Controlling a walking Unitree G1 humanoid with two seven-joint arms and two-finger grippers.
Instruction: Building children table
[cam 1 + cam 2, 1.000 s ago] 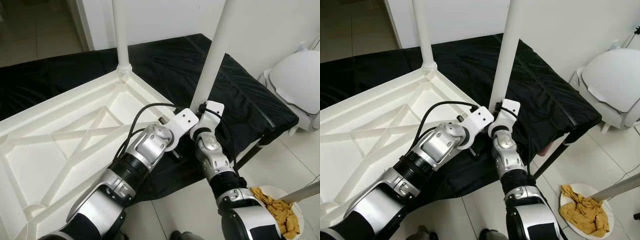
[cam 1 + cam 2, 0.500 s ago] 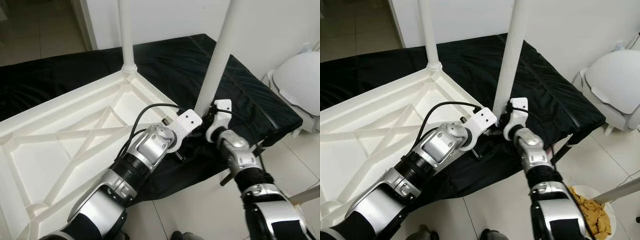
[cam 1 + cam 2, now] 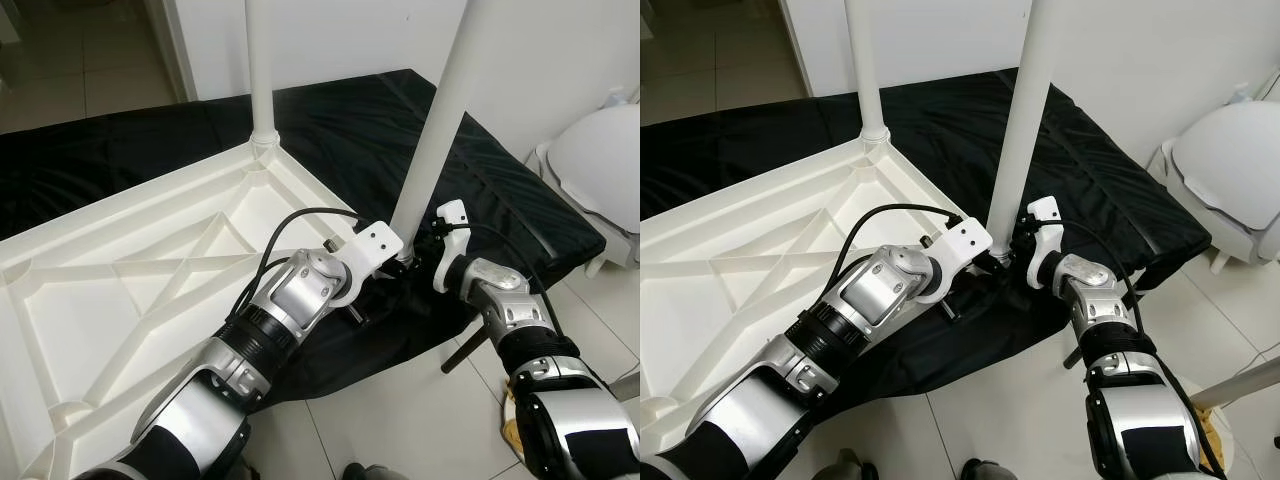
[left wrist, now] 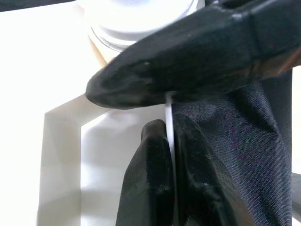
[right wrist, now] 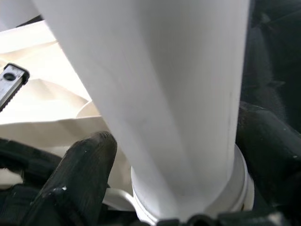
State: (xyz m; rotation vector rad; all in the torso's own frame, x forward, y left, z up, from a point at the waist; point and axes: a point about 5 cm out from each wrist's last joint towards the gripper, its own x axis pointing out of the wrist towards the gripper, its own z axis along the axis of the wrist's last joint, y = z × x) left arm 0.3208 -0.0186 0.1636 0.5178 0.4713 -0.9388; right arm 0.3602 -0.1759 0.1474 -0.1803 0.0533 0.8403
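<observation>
Right tool [image 3: 1012,252] grasps near leg [image 3: 436,130] base at its socket, left tool [image 4: 171,141] clenched on tabletop [image 3: 120,290] rim; off-axis torque risks cross-threading.

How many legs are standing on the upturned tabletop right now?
2. One leg stands at the far corner of the tabletop; the other leg at the near right corner, between the left gripper and right gripper. Other corners are out of frame.
</observation>
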